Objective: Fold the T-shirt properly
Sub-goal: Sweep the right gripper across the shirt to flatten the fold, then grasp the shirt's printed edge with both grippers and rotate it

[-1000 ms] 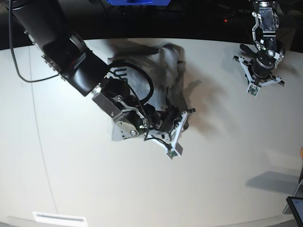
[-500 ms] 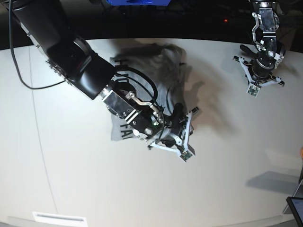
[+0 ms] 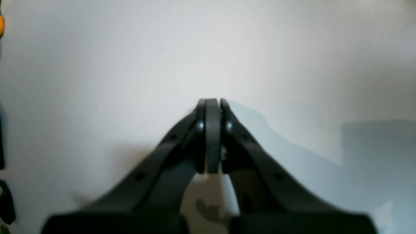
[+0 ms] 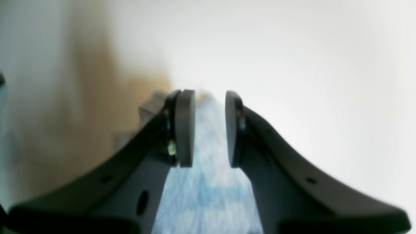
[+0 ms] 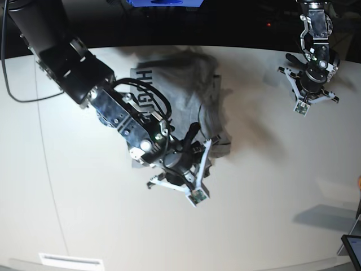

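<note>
With the T-shirt (image 5: 180, 101) lying rumpled on the tabletop (image 5: 271, 186), the right claw (image 5: 189, 169), parted and empty, should pinch one clear hem edge before pulling it flat, while the left claw (image 5: 307, 90) hangs clenched, well apart.

Blurry wrist views, bright glare, soft shadows

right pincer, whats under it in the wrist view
Heather-grey T-shirt fabric shows through the gap of the open right pincer, with bare white table beyond. The fingers cover the cloth on either side, but some of its edges there still show.
</note>
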Controlling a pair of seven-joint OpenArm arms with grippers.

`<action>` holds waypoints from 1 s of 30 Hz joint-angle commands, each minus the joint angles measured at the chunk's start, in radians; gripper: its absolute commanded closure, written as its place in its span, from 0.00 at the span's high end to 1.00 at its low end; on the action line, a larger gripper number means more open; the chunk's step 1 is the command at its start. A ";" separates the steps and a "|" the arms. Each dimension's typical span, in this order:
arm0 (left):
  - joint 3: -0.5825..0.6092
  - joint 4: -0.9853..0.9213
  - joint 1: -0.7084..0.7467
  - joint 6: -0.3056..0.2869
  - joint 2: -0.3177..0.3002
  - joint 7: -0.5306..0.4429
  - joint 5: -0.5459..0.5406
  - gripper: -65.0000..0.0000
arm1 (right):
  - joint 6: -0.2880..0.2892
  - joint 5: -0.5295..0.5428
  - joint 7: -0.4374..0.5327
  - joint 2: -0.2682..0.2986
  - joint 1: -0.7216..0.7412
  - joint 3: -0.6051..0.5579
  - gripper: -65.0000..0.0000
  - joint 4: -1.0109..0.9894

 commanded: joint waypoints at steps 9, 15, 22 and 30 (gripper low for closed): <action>0.003 -0.009 -0.035 -0.029 -0.005 0.010 0.002 0.01 | -0.195 0.002 0.012 0.119 -0.269 0.095 0.24 0.337; 0.006 0.056 -0.076 -0.168 0.037 0.010 -0.017 0.01 | -0.244 0.002 0.014 0.151 -0.355 0.071 0.24 0.364; 0.031 0.213 -0.015 -0.200 0.049 0.038 -0.024 0.01 | -0.244 0.002 0.061 0.182 -0.410 0.109 0.19 0.378; -0.004 0.317 0.195 -0.200 0.005 0.028 -0.024 0.00 | -0.243 0.004 -0.022 0.228 -0.419 0.104 0.00 0.380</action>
